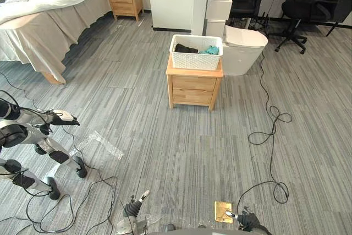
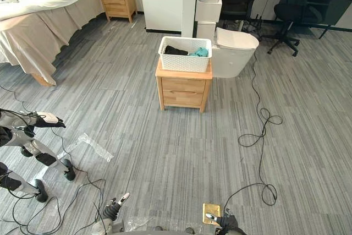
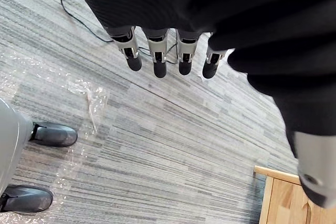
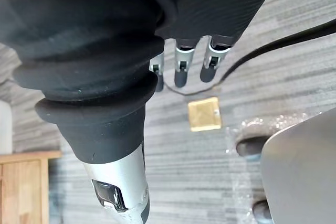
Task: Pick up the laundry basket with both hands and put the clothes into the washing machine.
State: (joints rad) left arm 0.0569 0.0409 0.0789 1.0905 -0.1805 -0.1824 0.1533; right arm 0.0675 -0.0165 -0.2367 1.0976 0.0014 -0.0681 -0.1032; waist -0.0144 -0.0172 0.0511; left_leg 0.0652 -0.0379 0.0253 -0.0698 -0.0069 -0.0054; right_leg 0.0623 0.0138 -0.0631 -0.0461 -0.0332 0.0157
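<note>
Sitting on top of a low wooden cabinet point(image 1: 193, 87), the white laundry basket point(image 1: 196, 52) lies straight ahead of the robot, with the clothes point(image 1: 185, 49) heaped inside it, a dark piece beside a teal one. Both hands hang low on the robot's side of the cabinet, well apart from it. The left hand point(image 1: 133, 208) is off the cabinet's left front corner and the right hand point(image 1: 246, 219) off its right, so the basket falls between them and neither looks clearly nearer.

The left wrist view shows that hand's fingers point(image 3: 156, 59) straight and spread over bare floor, gripping nothing. The right hand's fingers point(image 4: 180, 69) hang equally slack and empty above a brass floor plate point(image 1: 223, 211).

The basket's long axis runs side to side across the cabinet top, so its short ends face left and right, one for each hand. A two-handed lift probably calls first for a walk up to the cabinet front.

A white toilet stands just beside the cabinet on its right.
</note>
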